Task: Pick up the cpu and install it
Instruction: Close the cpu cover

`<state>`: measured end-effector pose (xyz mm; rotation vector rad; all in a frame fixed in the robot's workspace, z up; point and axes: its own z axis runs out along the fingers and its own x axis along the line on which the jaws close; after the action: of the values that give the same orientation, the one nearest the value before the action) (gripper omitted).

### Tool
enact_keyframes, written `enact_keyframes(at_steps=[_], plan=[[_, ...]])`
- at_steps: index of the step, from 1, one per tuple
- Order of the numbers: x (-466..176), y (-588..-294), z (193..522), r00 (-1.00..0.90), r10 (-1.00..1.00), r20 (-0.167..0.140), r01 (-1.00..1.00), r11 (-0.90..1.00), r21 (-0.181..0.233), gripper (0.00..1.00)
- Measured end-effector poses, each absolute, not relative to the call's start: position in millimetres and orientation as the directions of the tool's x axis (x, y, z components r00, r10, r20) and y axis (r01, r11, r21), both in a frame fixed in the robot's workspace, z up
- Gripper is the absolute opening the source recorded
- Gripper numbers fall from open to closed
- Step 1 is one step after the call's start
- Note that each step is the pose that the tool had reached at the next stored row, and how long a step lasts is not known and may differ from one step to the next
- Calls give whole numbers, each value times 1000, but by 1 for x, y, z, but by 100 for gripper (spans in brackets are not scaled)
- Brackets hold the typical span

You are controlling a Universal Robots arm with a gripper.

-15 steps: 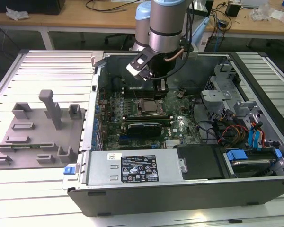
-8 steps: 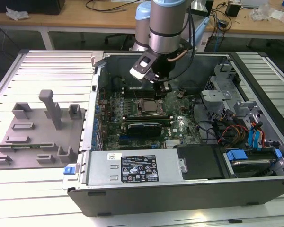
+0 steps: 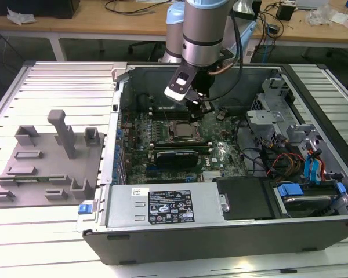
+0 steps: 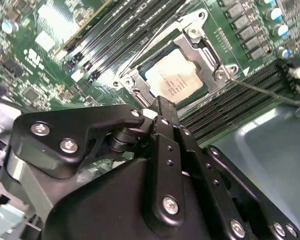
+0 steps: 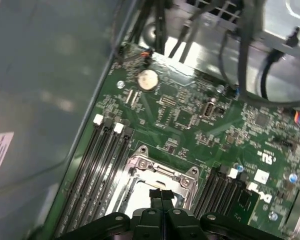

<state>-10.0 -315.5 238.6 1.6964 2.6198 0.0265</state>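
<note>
The cpu [image 4: 176, 80], a pale silver square chip, lies flat inside the dark metal-framed socket [image 4: 197, 37] on the green motherboard [image 3: 223, 152]. In the exterior view the cpu [image 3: 183, 132] sits mid-board inside the open computer case. My gripper [image 3: 198, 108] hangs a little above the board, just beyond the socket's far edge. In both wrist views its two black fingers [image 5: 155, 196] are pressed together with nothing between them, their tips over the socket frame [image 5: 162, 167] at the cpu's edge. The gripper [image 4: 162, 111] is shut and does not hold the chip.
Memory slots [image 5: 102, 165] flank the socket on both sides. A grey plastic plate with upright pegs [image 3: 46, 162] lies on the slatted table at the exterior view's left. Cables and drive bays [image 3: 296, 156] crowd the case's right; a power supply [image 3: 168, 205] lies along its front.
</note>
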Motion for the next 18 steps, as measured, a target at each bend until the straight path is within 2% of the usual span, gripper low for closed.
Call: enact_keyframes(at_steps=[8,18], plan=[[-10,-316,237,-611,792,-12,791,611,23,11],[-10,-316,236,-760,649,-12,649,760,23,11]])
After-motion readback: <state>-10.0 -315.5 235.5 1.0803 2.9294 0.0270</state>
